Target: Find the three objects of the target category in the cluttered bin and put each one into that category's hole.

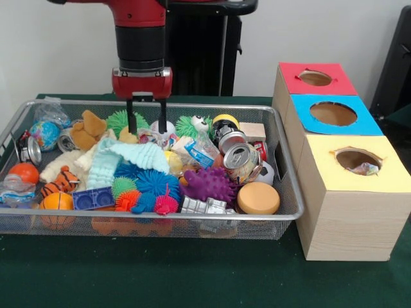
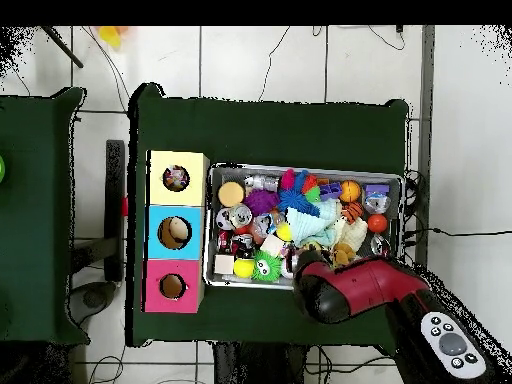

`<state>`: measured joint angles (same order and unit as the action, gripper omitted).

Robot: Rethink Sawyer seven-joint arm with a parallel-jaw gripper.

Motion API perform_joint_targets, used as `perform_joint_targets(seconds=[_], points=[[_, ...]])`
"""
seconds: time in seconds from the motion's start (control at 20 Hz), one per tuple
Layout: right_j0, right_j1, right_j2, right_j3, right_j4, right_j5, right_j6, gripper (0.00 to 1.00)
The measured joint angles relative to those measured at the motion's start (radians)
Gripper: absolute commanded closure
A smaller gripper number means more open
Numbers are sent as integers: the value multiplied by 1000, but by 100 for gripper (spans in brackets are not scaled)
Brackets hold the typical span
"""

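Green table (image 1: 192, 282) | no legible writing | claw (image 1: 146, 125) spread apart, empty, over bin (image 1: 148, 221)

Looks like a robotics lab test cell. Green-covered table (image 2: 270, 125) on a white tiled floor (image 2: 250, 60), loose cables (image 2: 290, 45) trailing past its edges. Plain white wall (image 1: 58, 51) behind. Staged rig on the tabletop: wire mesh bin (image 1: 160, 218) of mixed toys, wooden sorting box (image 1: 350, 218) with colour-coded holes along one edge.

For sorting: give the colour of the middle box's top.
Blue top, clearest in the front view.
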<state>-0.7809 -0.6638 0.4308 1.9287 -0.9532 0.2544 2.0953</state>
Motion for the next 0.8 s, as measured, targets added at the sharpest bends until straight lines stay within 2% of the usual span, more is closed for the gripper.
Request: perform_joint_targets(seconds=[0.35,0.8], points=[[7,47,-19,-11,0,0,0,0],[34,70,-56,-28,-2,-8,0,0]])
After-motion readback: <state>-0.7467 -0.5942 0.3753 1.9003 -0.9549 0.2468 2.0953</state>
